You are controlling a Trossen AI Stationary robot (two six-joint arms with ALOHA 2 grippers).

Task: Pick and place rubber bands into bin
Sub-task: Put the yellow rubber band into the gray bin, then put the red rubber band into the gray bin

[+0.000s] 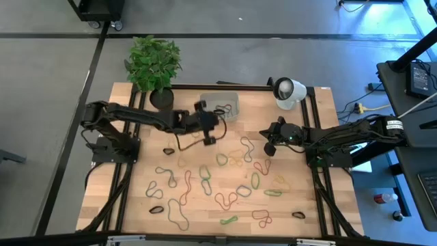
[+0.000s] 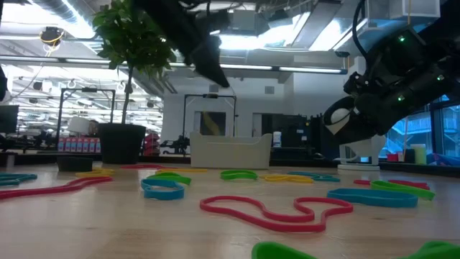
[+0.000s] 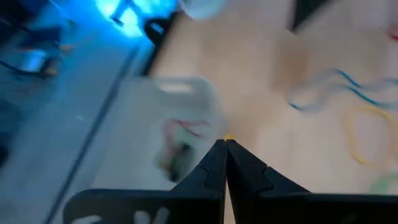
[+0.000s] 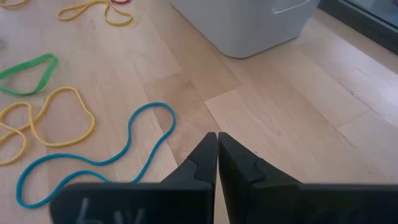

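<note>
Bands: thin floppy rubber loops [image 1: 205, 179] in red, green, yellow-tan, blue and dark, scattered across the light wooden desk [image 1: 130, 205], mostly over its middle and near half. Many are twisted into figure-eights or long squiggles; several overlap. In the low view they lie nearly flat on the wood, e.g. the long red squiggle [image 2: 273, 210].

Handling, my read: near weightless, fully limp, stretchy, grippy against the wood. No fragility risk. They give no height to pinch, so fingertips need to come down on either side of a single strand, best at a crossing or a raised kink. Overlapping loops will likely drag neighbours along.

Small translucent grey rectangular plastic bin [image 1: 220, 104] sits at the far middle of the desk, beside the potted green plant [image 1: 154, 63]; a few bands look to be inside, blurred.

Left gripper [image 1: 207, 134] hangs just beside the bin's near edge, fingers [image 3: 214, 163] pressed fully together; a tiny yellowish speck shows at the tips, can't tell if it's a band.

Right gripper [image 1: 269, 144] waits on the right of the desk near the white desk lamp [image 1: 289, 91], fingers [image 4: 202, 158] closed, nothing held, with a blue loop [image 4: 93, 155] on the wood just ahead.
</note>
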